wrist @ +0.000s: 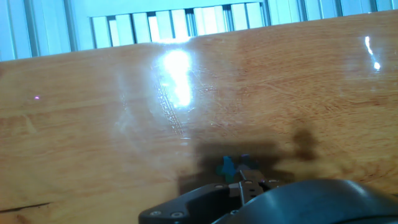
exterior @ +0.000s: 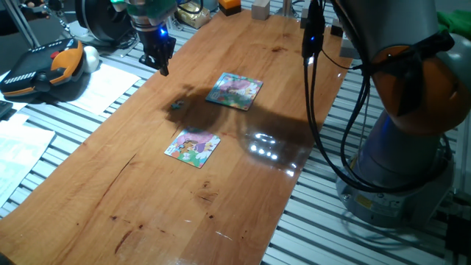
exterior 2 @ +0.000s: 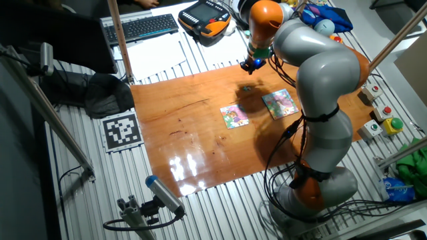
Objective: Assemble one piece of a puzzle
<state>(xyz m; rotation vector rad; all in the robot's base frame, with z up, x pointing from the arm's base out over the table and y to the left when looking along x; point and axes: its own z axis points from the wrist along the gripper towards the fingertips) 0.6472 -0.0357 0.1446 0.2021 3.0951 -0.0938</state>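
The piece [exterior: 176, 105] is a tiny teal speck lying on the wooden table [exterior: 132, 191], in the arm's shadow; it also shows in the other fixed view [exterior 2: 247, 87]. The puzzle [exterior: 193, 147], purple-pink with green, yellow and orange along one edge, lies flat nearer the camera; it also shows in the other fixed view [exterior 2: 234, 115]. My gripper [exterior: 163, 70] hangs above the table's far-left edge, up and left of the piece and not touching it. Its fingers look pressed together with nothing between them. In the hand view a small teal-blue speck [wrist: 226, 165] sits just beyond the dark hand body.
A second square puzzle with a light-blue border [exterior: 234, 90] lies right of the piece, also in the other fixed view [exterior 2: 280, 103]. A teach pendant [exterior: 44, 70] and papers [exterior: 103, 88] lie off the table's left edge. The robot base [exterior: 397, 147] stands at the right.
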